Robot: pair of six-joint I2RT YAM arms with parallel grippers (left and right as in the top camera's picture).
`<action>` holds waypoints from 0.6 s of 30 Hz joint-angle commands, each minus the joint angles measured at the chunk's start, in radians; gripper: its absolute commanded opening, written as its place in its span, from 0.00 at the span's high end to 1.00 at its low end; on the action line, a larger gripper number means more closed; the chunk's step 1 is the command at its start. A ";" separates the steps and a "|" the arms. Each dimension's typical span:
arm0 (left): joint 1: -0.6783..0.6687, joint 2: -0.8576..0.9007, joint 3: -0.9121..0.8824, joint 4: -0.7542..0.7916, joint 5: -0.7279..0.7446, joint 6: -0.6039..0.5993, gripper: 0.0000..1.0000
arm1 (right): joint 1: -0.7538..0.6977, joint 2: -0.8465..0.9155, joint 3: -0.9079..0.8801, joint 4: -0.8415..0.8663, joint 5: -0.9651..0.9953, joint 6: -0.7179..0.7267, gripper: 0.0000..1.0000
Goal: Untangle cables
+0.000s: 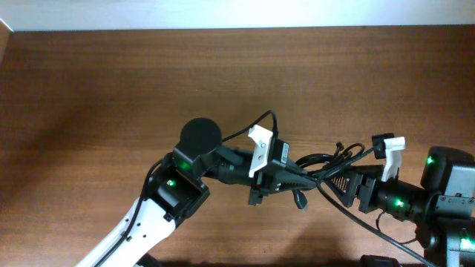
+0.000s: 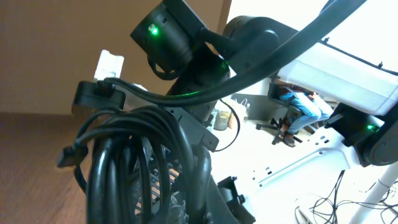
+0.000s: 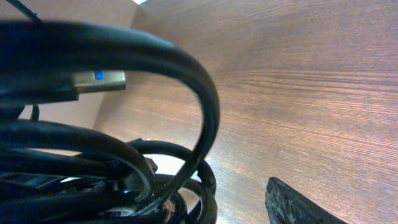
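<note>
The cables [image 1: 330, 159] are a tangled bundle of thin black cords lifted above the wooden table between my two grippers. My left gripper [image 1: 300, 183] reaches in from the left and is shut on the bundle. In the left wrist view the cable loops [image 2: 134, 162] fill the jaws [image 2: 186, 199]. My right gripper [image 1: 335, 183] is open at the bundle's right side. In the right wrist view the loops [image 3: 124, 168] crowd the left side, with a gap to my right finger [image 3: 292, 205]. A USB plug [image 3: 99, 79] with a blue insert shows there. A loose plug [image 1: 300, 200] hangs below.
The brown wooden table [image 1: 111, 89] spreads to the left and back. A thicker black wire [image 1: 371, 230] runs from the bundle toward the front edge. The right arm's body [image 1: 445, 193] sits at the right edge.
</note>
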 commanded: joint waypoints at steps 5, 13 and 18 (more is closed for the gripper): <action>0.154 -0.115 0.023 -0.037 0.123 -0.001 1.00 | -0.001 0.013 0.000 -0.021 0.100 0.004 0.29; 0.216 -0.115 0.023 -0.074 0.102 -0.001 1.00 | -0.001 0.013 0.000 -0.024 0.008 0.004 0.29; 0.216 -0.115 0.023 -0.228 -0.116 -0.001 1.00 | -0.001 -0.012 0.000 -0.022 -0.069 -0.005 0.30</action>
